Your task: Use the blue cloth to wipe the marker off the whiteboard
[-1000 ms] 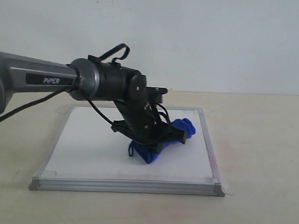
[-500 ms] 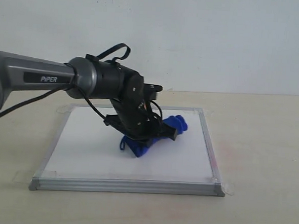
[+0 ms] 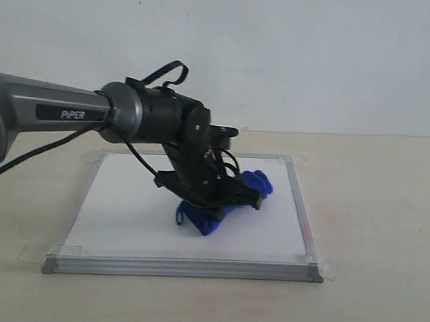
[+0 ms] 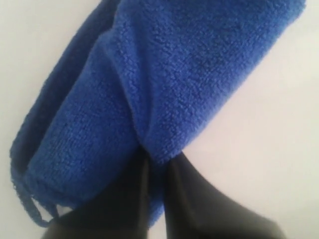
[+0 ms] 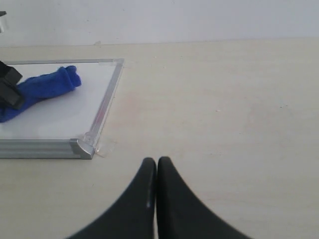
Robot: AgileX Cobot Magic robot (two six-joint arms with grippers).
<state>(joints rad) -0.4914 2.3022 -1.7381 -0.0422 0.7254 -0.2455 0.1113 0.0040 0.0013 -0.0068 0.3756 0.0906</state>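
Blue cloth (image 3: 205, 220) lay on whiteboard (image 3: 125, 199), just right of board's centre in exterior view, touching white surface. Left claw (image 4: 158, 162) clamped on cloth's middle, jaws nearly together. Whiteboard flat on bench (image 3: 379, 215). Right claw (image 5: 156, 164) pressed together, empty, above bench near whiteboard's taped corner.

Left arm (image 3: 65, 112) slants over the board's (image 3: 124, 221) far-left side and blocks entry there. Left gripper (image 4: 155, 162) and cloth (image 3: 205, 220) fill the board's middle. Board is bare at near-left and along the right rim. Bench (image 3: 379, 229) right of the board is open, with the right gripper (image 5: 157, 164) well above it. Wall (image 3: 316, 58) behind.
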